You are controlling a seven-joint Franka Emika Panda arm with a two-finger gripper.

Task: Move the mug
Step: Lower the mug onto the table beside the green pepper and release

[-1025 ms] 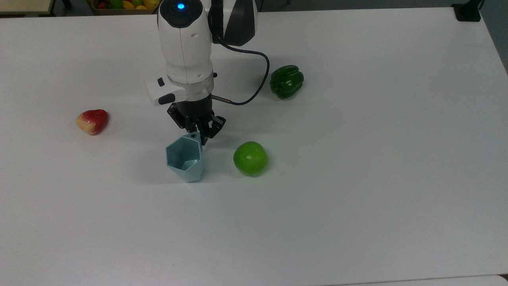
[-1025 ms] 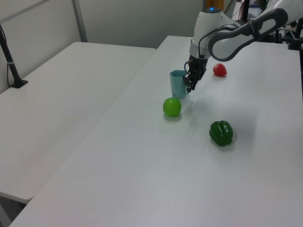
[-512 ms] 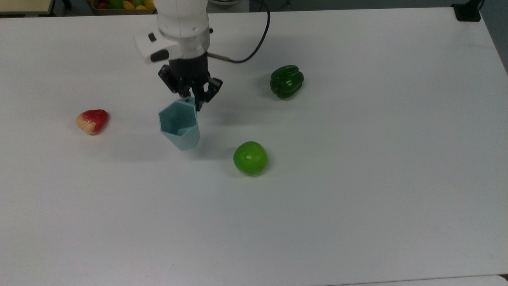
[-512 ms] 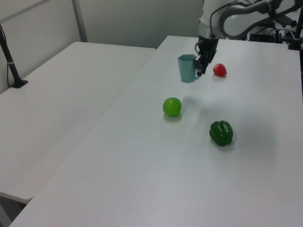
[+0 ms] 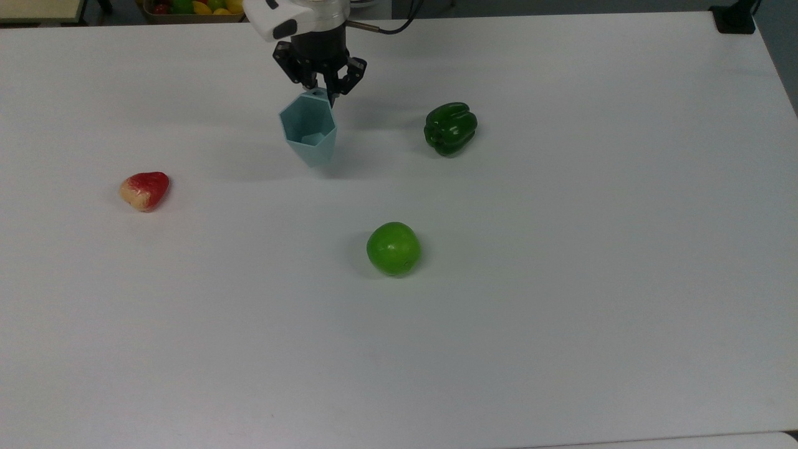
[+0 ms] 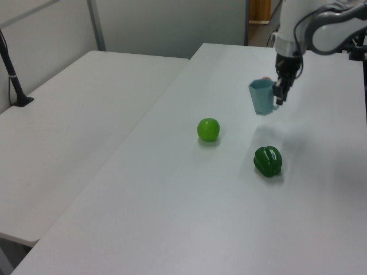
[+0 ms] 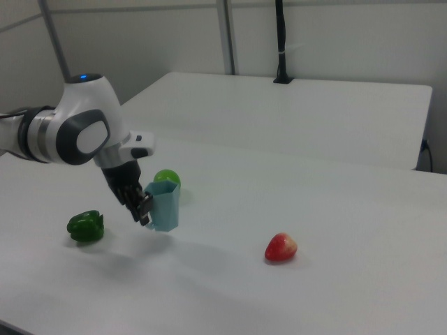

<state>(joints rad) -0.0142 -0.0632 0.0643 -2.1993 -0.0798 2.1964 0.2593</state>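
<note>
One pale blue-teal faceted mug (image 5: 308, 129) hangs in the air above the white table (image 5: 561, 312), pinched by its small handle tab at the rim in the clenched fingers of the robot's black gripper (image 5: 322, 88). In the top view its shadow falls on the bare tabletop below and to the left, which suggests it is lifted clear of the surface; in the right view it hangs upright with its narrow base off the table. The main risk, as a judgement, lies in the hold: the grip is on one small tab at one side of the rim, so the cup's weight hangs off-centre and a quick swing or sudden stop could let it pivot or slip free and drop. Setting it down tilted on its narrow base could also tip it over. Three other things lie on the table. A green bell pepper (image 5: 450, 128) sits near the mug, to the top view's right, and is the closest obstacle if the cup travels that way or comes down there. A green apple (image 5: 393, 248) lies well apart, nearer the top view's bottom edge. A red and yellow fruit (image 5: 144, 190), perhaps a strawberry, lies well apart to the top view's left. Open tabletop surrounds the mug on the other sides.
</note>
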